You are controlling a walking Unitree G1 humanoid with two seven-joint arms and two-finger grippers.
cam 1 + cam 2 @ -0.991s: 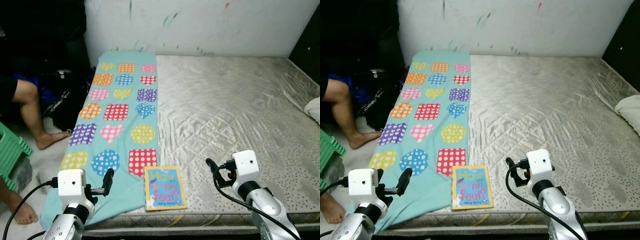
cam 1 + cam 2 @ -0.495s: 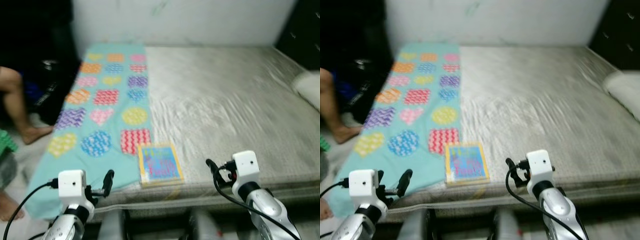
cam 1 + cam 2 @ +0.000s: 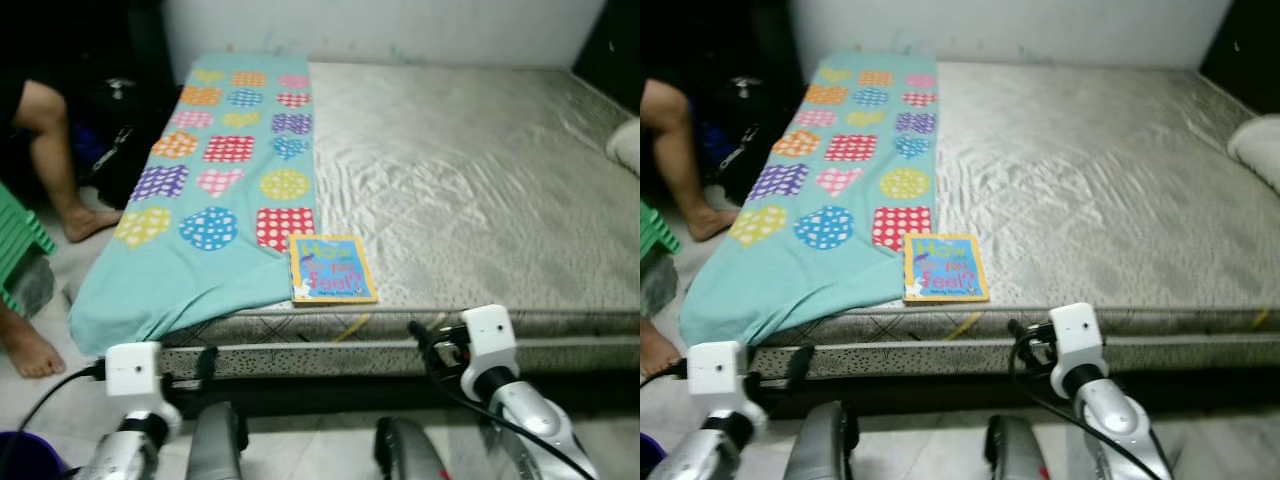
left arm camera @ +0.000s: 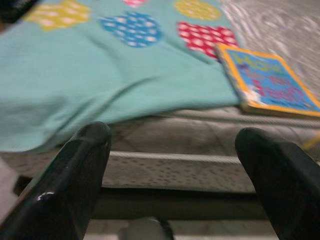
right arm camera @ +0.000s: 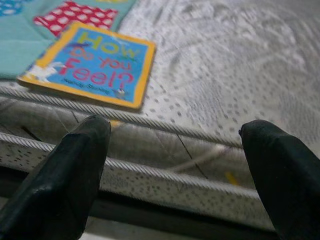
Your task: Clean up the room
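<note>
We stand at the foot of a bed, mattress bare and grey. A picture book with a yellow border and blue cover lies flat near the mattress's front edge, its left side touching a teal blanket printed with dotted hearts, circles and squares. The blanket runs along the bed's left side and droops over the front corner.

Our left end effector hangs low before the bed frame, fingers spread wide, holding nothing. Our right end effector likewise sits below the mattress edge, fingers wide apart and empty, the book just beyond it.

A person's bare leg shows at far left, beside a green stool. A white pillow rests at the bed's right edge.
</note>
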